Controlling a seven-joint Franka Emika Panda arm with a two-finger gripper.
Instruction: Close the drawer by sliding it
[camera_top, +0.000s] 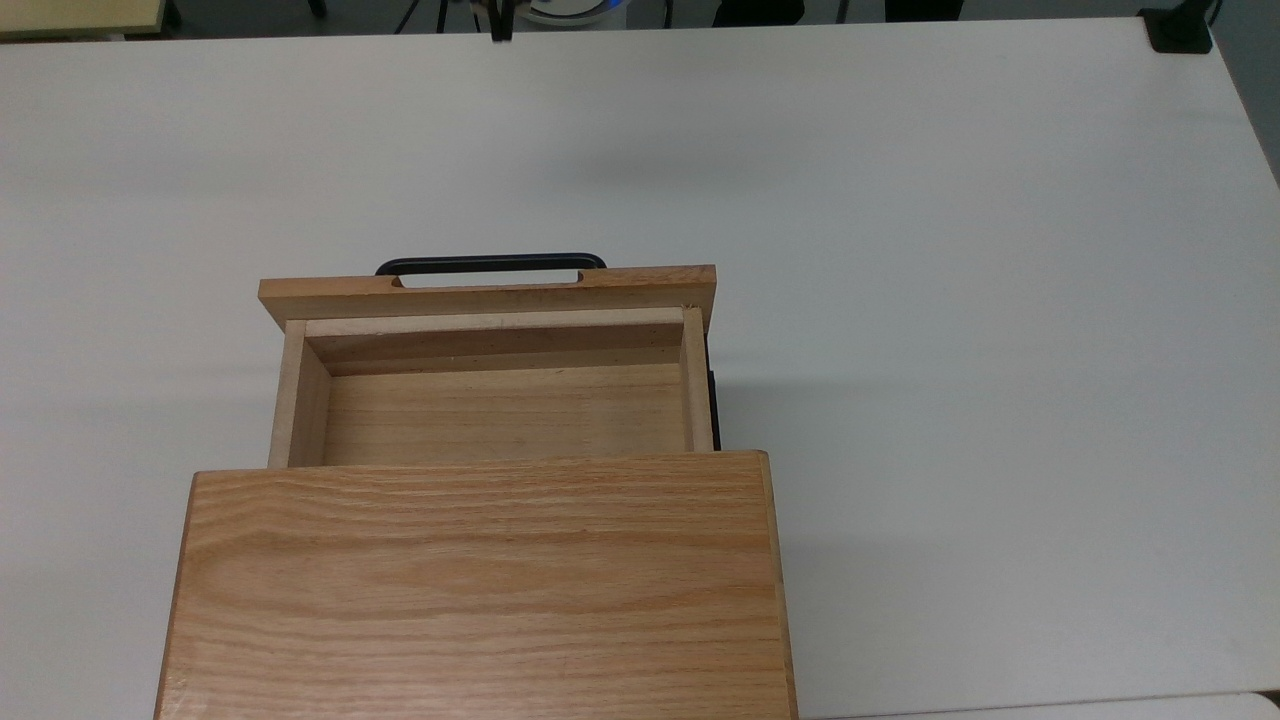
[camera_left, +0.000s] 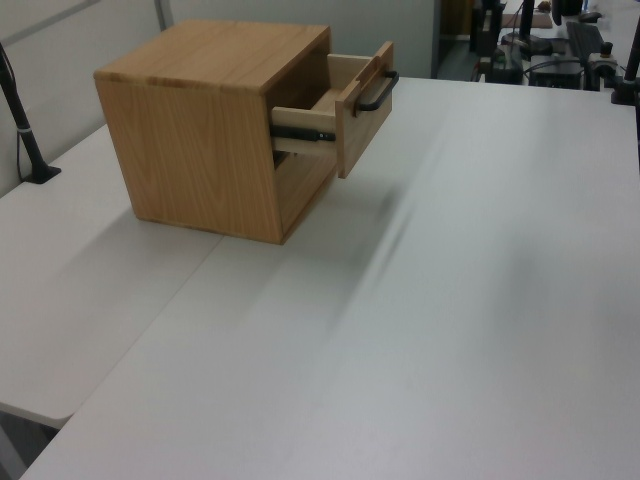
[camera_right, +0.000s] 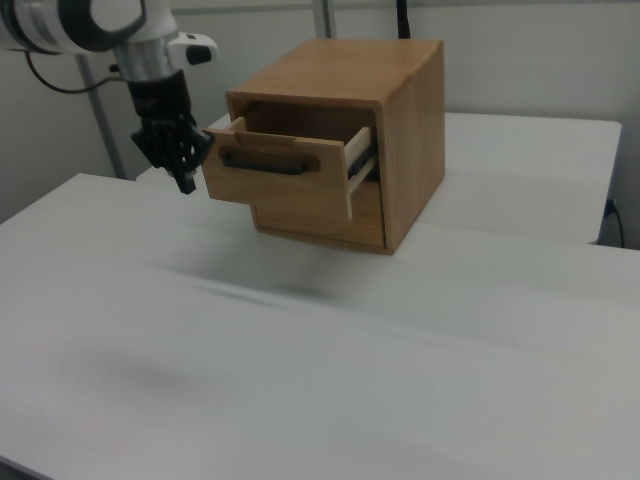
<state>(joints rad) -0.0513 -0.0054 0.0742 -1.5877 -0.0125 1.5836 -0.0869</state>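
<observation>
One oak cabinet box (camera_top: 480, 585) stands on the white table (camera_top: 950, 300), at the lower left of the top view. One drawer (camera_top: 500, 410) sits in its upper slot, pulled partway out: in the top view the tray floor and both paler side walls are exposed between the cabinet's front edge and the drawer's front panel (camera_top: 488, 290). The tray is bare inside. One black bar handle (camera_top: 490, 263) is fixed to the outer face of the front panel; in the right view the handle (camera_right: 262, 160) runs level across the panel. One black slide rail (camera_left: 300, 131) shows along the drawer's side in the left view, between the tray wall and the cabinet opening.

One arm, white with a black wrist, enters from the right view's upper left. Its gripper (camera_right: 184, 172) hangs pointing down, above the table surface, just beside the drawer panel's edge on the right view's left and about level with the handle. No contact with panel or handle can be confirmed. Claw opening: almost shut; the dark tips merge together. In the top view a small dark piece of the gripper (camera_top: 497, 22) shows at the upper edge, well apart from the handle.

Two dark posts: one at the left view's left edge (camera_left: 22, 125), one behind the cabinet in the right view (camera_right: 402, 18).
</observation>
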